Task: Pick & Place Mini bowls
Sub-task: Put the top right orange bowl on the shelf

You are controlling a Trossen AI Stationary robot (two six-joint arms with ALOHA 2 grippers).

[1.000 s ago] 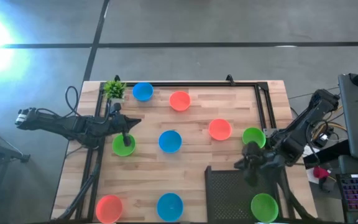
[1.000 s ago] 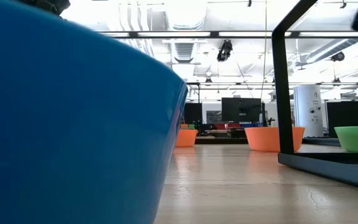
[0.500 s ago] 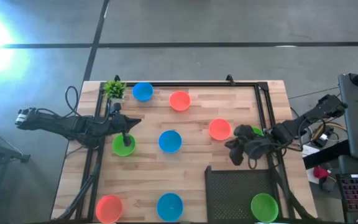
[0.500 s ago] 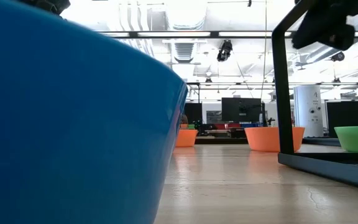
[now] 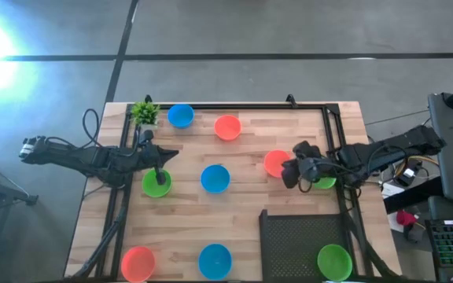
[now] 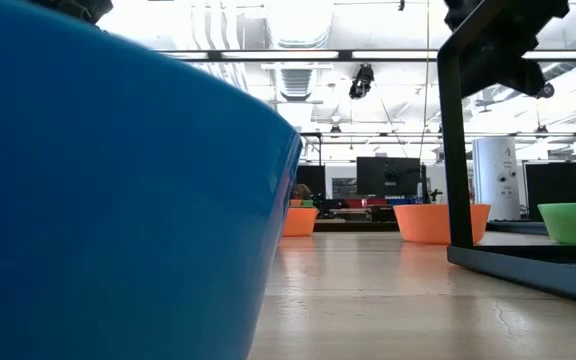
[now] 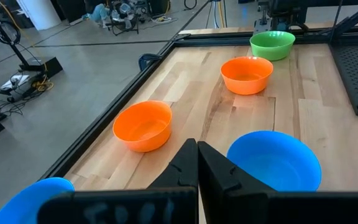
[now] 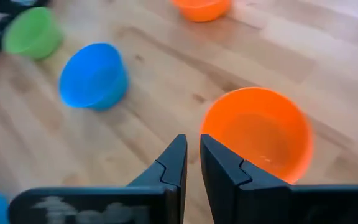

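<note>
Nine mini bowls stand upright on the wooden table: blue [image 5: 180, 115], orange [image 5: 227, 126], orange [image 5: 276, 162], green [image 5: 322, 178], blue [image 5: 215, 178], green [image 5: 156, 185], and at the near edge orange [image 5: 138, 263], blue [image 5: 215, 261] and green [image 5: 333, 261]. My left gripper [image 5: 161, 177] is shut [image 7: 197, 168] and stands just past the green bowl on the left. My right gripper [image 5: 287, 174] is shut and empty [image 8: 193, 155], just beside the right-hand orange bowl [image 8: 257, 134]. Its arm covers part of the green bowl behind it. My left gripper's shut fingers stand over bare table just past the left green bowl [image 5: 154, 189], coming from the table's left. They do not touch it. My right gripper touches nothing.
A small potted plant [image 5: 145, 114] stands at the far left corner. A black mesh mat [image 5: 305, 244] lies at the near right. Black frame rails [image 5: 333, 134] run along the table's sides. In the low view the near blue bowl [image 6: 118, 200] fills the left half.
My right gripper has moved from over the black mat's far edge, left of its right corner, toward the table's far edge and left, ending beside the right-hand orange bowl, and its arm now reaches in level from the right. No bowl has moved.
</note>
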